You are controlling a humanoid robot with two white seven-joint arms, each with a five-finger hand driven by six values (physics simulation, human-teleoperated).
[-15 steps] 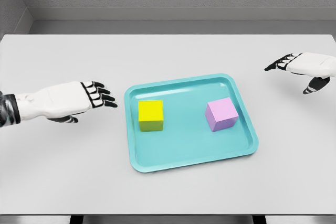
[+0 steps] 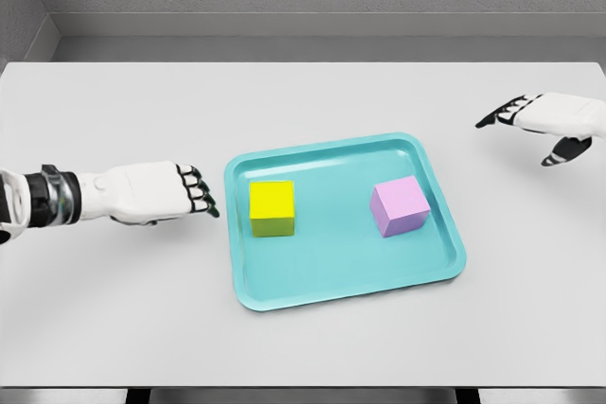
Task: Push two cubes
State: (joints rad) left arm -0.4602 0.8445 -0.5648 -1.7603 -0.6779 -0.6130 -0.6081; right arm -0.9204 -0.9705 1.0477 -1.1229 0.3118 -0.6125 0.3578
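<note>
At the far left we see the left robot hand (image 2: 156, 192) with fingers extended and empty, its fingertips just short of the teal tray (image 2: 284, 292) on the bench (image 2: 114, 309). Just past those fingertips sits the yellow cube (image 2: 272, 207) in the tray, the pink cube (image 2: 400, 205) farther along. We see the right robot hand (image 2: 554, 120) open and empty, well beyond the tray.

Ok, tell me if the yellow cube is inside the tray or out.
Inside. The yellow cube sits on the teal tray floor near its left rim, within the raised edge.
</note>
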